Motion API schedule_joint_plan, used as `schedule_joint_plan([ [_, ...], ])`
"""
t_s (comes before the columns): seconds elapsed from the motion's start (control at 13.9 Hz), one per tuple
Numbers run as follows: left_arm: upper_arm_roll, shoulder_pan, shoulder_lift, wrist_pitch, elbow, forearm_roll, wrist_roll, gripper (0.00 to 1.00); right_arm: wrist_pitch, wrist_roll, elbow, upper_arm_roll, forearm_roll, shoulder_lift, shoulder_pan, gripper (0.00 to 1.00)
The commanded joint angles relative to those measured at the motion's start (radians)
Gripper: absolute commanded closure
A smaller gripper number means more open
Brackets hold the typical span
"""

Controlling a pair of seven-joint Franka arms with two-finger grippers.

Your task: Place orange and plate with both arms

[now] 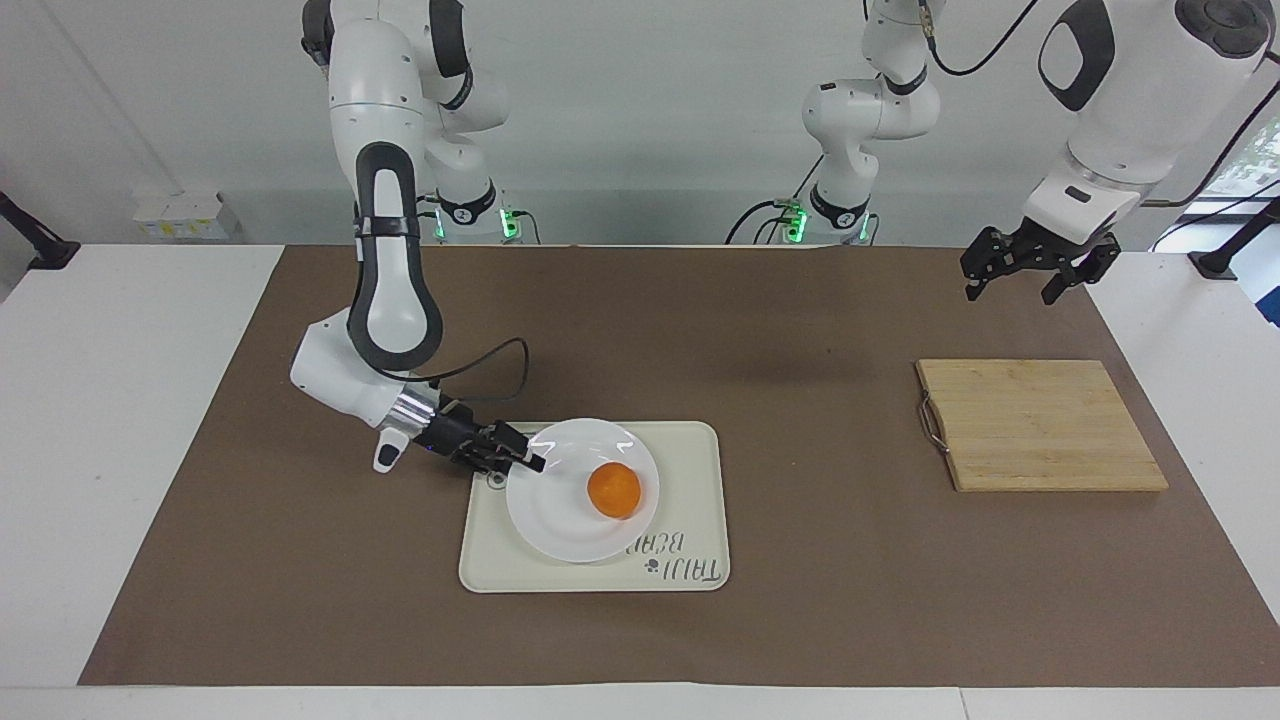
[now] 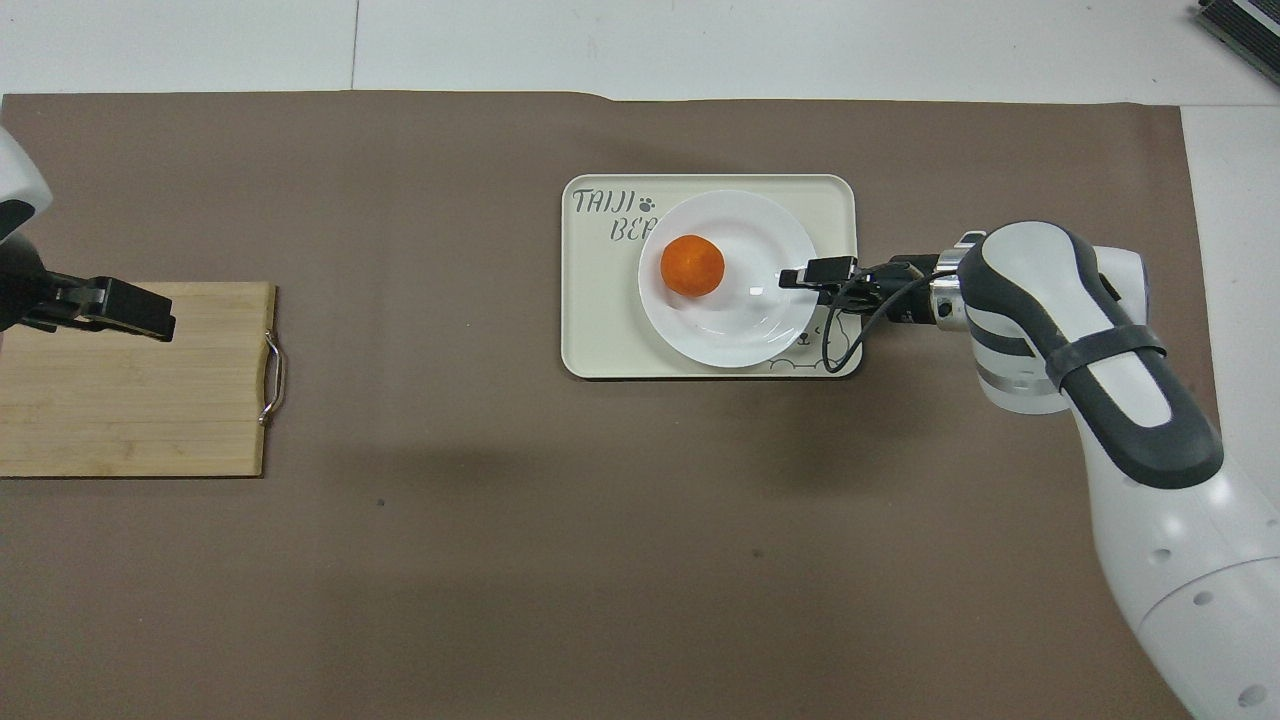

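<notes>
We've got a white counter [image 1: 120, 450] here with a big matte brown paper sheet [image 1: 700, 640] spread flat over most of it, and a plain pale wall [image 1: 640, 120] at the robots' end of the room. Sitting on the sheet is a cream rectangular plastic tray with rounded corners and a bear print [image 1: 690, 460], and on that a round glossy white plate [image 1: 555, 515] with a wide shallow rim. The small round bright-orange fruit [image 1: 613, 490], skin a bit dimpled, sits on the plate, off-centre toward the left arm's end of the counter. Well apart, toward that same end, lies a slatted bamboo cutting board with a little metal handle [image 1: 1040, 425].

The right arm's black pincer [image 1: 530, 461] is down low at the plate's rim on the side facing the right arm's end; we honestly can't tell whether it's gripping the rim or just beside it. The left arm waits with its black pincer [image 1: 1030, 275] spread wide, up over the brown sheet by the board, holding nothing.
</notes>
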Motion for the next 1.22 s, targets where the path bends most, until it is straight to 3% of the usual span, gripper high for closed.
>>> schedule_joint_plan([
  [0.0,-0.006,0.013,0.002,-0.019,0.010,-0.013,0.017,0.00,0.013,0.036,0.011,-0.001,-0.054,-0.014,-0.009,0.25],
  [0.22,-0.006,0.013,0.002,-0.019,0.010,-0.012,0.017,0.00,0.014,0.035,0.013,-0.002,-0.088,-0.015,-0.011,0.13],
  [0.43,-0.006,0.013,0.002,-0.019,0.012,-0.013,0.017,0.00,0.036,0.038,0.028,-0.010,-0.209,-0.026,-0.012,0.00],
  [0.79,-0.006,0.013,0.002,-0.019,0.010,-0.012,0.017,0.00,0.041,0.051,0.037,-0.058,-0.404,-0.052,-0.011,0.00],
  [1.15,-0.006,0.013,0.002,-0.019,0.010,-0.013,0.017,0.00,0.031,0.338,0.036,-0.067,-0.793,-0.168,-0.012,0.00],
])
